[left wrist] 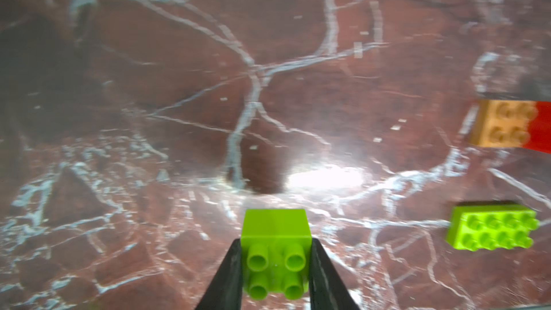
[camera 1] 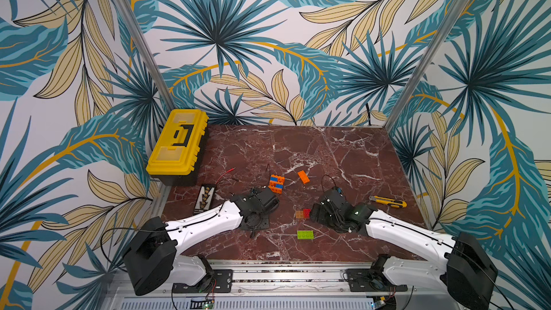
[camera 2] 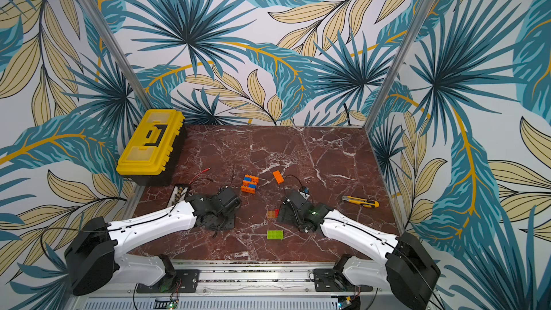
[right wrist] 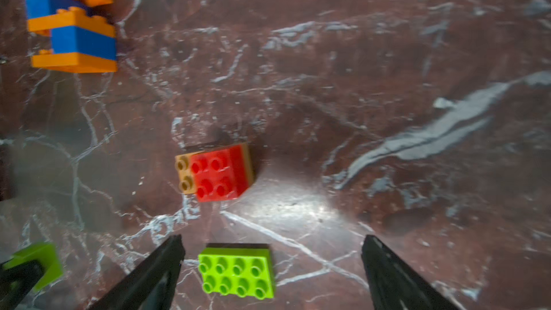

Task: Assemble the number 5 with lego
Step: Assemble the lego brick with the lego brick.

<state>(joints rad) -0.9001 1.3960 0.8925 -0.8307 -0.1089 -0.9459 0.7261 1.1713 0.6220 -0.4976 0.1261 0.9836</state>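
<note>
My left gripper (left wrist: 276, 243) is shut on a small lime green lego brick (left wrist: 275, 234), which it holds above the marble table (left wrist: 149, 114) with its studs toward the camera. My right gripper (right wrist: 272, 238) hangs open behind and to the right of a long lime green brick (right wrist: 237, 272) that lies flat and loose on the table. Just beyond it a red brick sits on a tan one (right wrist: 217, 174). An orange and blue stack (camera 1: 276, 184) lies on its side farther back, with a loose orange brick (camera 1: 303, 177) to its right.
A yellow toolbox (camera 1: 177, 141) stands at the back left corner. A yellow utility knife (camera 1: 387, 202) lies behind my right arm. A black and white strip (camera 1: 204, 199) and thin red and black wires (camera 1: 226, 172) lie near my left arm.
</note>
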